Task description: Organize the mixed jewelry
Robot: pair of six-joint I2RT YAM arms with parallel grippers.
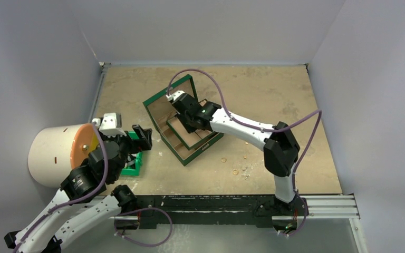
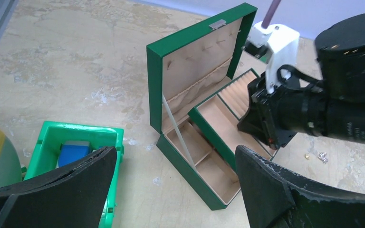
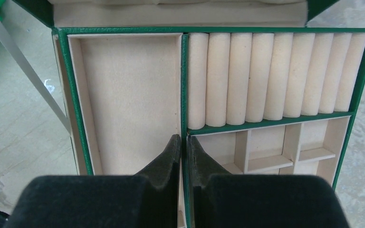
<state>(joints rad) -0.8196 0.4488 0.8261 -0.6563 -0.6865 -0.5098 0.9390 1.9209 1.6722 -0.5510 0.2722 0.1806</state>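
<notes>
The mixed jewelry lies loose on the table right of the green box: a gold ring (image 1: 223, 159), another ring (image 1: 235, 172) and a silver chain (image 1: 245, 172). In the left wrist view a gold piece (image 2: 307, 156) and a silver piece (image 2: 322, 157) show. The green box (image 1: 161, 101) stands open with its lid up. Its inner tray (image 3: 71, 95) holds tan rolls and small compartments. My right gripper (image 3: 184, 142) is shut on the tray's green divider wall. My left gripper (image 2: 176, 190) is open above the table, between the bin and the box.
A small green plastic bin (image 1: 132, 169) holding a blue item (image 2: 73, 151) sits left of the box. A white cylinder with an orange face (image 1: 52, 155) lies at the far left. Grey walls close in the table on three sides.
</notes>
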